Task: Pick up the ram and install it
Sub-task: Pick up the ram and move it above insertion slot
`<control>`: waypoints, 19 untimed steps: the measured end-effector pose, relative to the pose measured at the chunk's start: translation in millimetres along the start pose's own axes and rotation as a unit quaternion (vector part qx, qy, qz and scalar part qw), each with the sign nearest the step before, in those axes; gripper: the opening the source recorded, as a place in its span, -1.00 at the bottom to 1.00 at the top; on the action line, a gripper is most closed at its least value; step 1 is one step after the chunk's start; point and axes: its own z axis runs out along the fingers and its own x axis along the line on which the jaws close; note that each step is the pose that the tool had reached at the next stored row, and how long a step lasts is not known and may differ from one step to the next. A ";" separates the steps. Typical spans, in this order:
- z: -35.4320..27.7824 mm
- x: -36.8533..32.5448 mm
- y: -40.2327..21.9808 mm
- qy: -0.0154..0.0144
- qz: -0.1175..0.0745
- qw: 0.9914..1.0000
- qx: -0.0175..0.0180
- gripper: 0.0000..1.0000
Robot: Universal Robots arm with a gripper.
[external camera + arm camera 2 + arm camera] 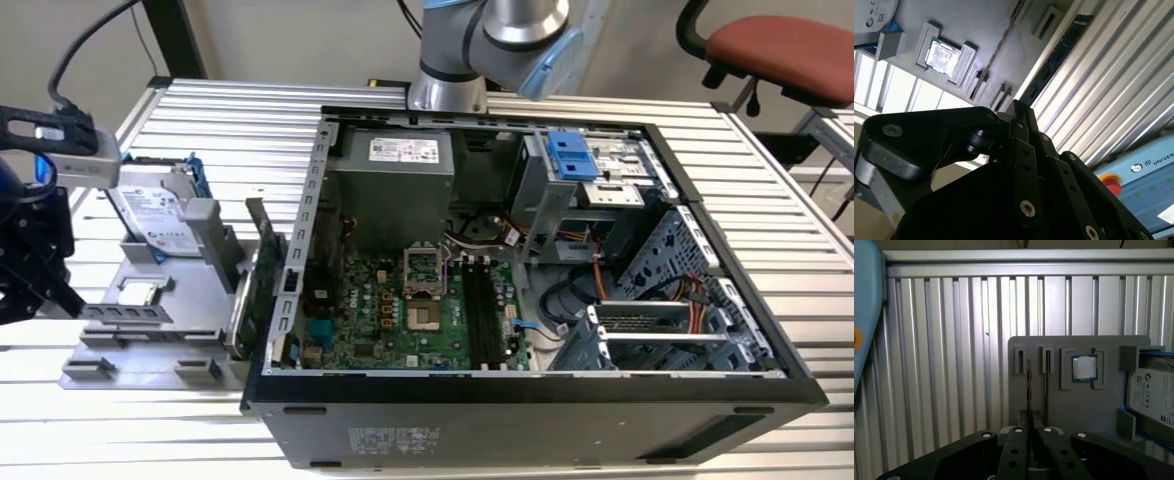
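The ram (1060,57) is a long dark stick with black chips, and it runs away from my fingertips over the edge of the grey holder tray (1004,20). In the first wrist view the ram (1028,385) shows edge-on, offset from its end slot (1019,360). My gripper (1032,416) is shut on the ram's near end, and its black fingers (1015,107) are pressed together. In the exterior view my gripper (27,285) hangs at the far left, beside the tray (134,350). The open computer case (534,400) lies in the middle, with long black memory slots (483,310) on its board.
On the tray are a silver hard drive in blue brackets (154,215), a processor chip (1084,367) and another thin card on edge (1046,375). A larger green card (260,275) stands between the tray and the case. A blue control box with a red button (1110,182) is nearby.
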 end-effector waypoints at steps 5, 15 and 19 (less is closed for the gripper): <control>-5.0 -0.1 0.0 0.000 0.000 1.000 0.000 -1.00; -17.4 -0.5 -0.1 0.000 0.000 1.000 0.000 -1.00; -24.4 -0.7 -0.1 0.000 0.000 1.000 0.000 -1.00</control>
